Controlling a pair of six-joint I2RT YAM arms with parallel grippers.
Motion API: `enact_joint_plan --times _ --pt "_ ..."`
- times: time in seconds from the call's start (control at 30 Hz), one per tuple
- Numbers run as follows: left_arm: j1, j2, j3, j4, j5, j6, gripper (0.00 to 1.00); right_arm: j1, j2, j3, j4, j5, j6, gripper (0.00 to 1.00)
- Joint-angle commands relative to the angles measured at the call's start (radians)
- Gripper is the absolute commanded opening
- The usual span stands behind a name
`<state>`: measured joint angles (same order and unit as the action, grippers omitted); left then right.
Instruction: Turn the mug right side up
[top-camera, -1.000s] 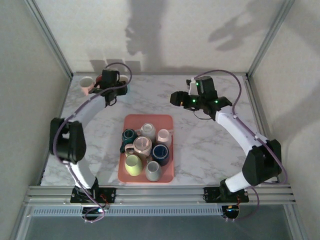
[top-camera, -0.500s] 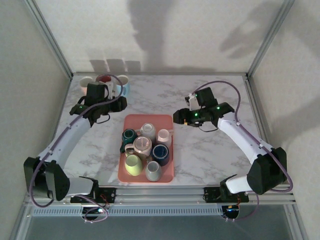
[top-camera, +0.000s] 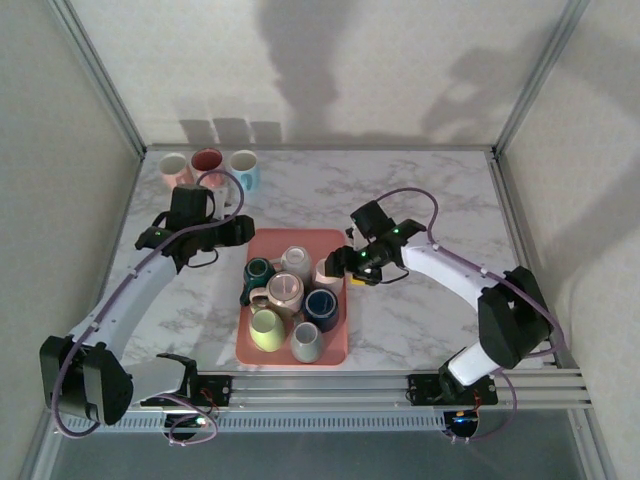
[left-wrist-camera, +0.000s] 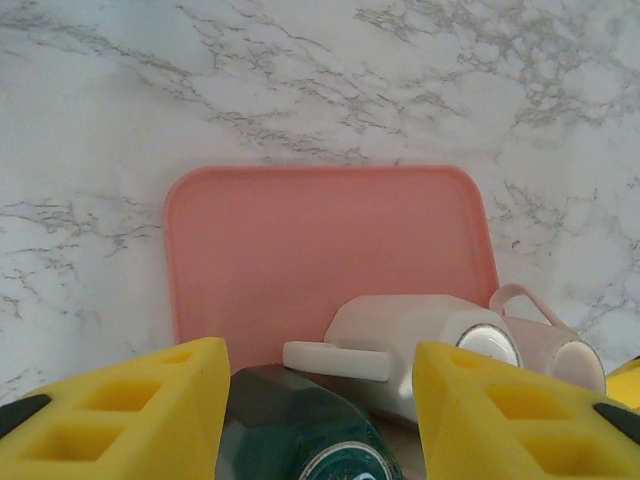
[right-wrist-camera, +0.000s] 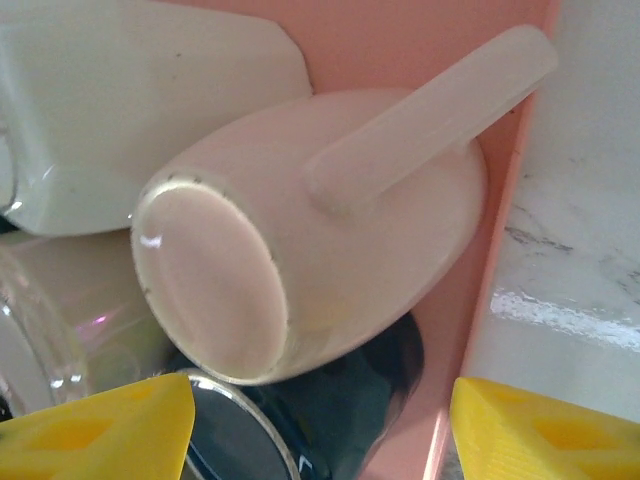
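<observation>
While the pink mug (right-wrist-camera: 300, 220) lies tipped, left hand (left-wrist-camera: 318, 395) and right hand (right-wrist-camera: 320, 425) gape empty.

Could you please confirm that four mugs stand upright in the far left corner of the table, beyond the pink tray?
Not quite: three mugs stand there, not four: a pink mug, a red-lined mug and a pale blue mug. The top external view shows them upright in the far left corner of the table, beyond the pink tray.

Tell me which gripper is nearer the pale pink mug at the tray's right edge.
Right. The right gripper hangs directly over the pale pink ceramic mug; the left gripper is across the pink plastic tray, by its far-left corner.
</observation>
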<state>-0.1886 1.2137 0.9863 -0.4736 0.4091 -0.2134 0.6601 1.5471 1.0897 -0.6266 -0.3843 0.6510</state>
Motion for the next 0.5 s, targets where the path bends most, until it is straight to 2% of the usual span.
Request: enact_joint_plan --times 0.0,0.47 --pt "-0.007 0.004 0.005 -0.003 0.012 -0.006 0.51 0.008 0.022 0.0 0.037 0.044 0.083 0.69" --pt "-0.006 -0.013 -0.014 0.003 -0.009 -0.009 0.52 0.003 0.134 0.019 0.127 0.103 0.24 0.67"
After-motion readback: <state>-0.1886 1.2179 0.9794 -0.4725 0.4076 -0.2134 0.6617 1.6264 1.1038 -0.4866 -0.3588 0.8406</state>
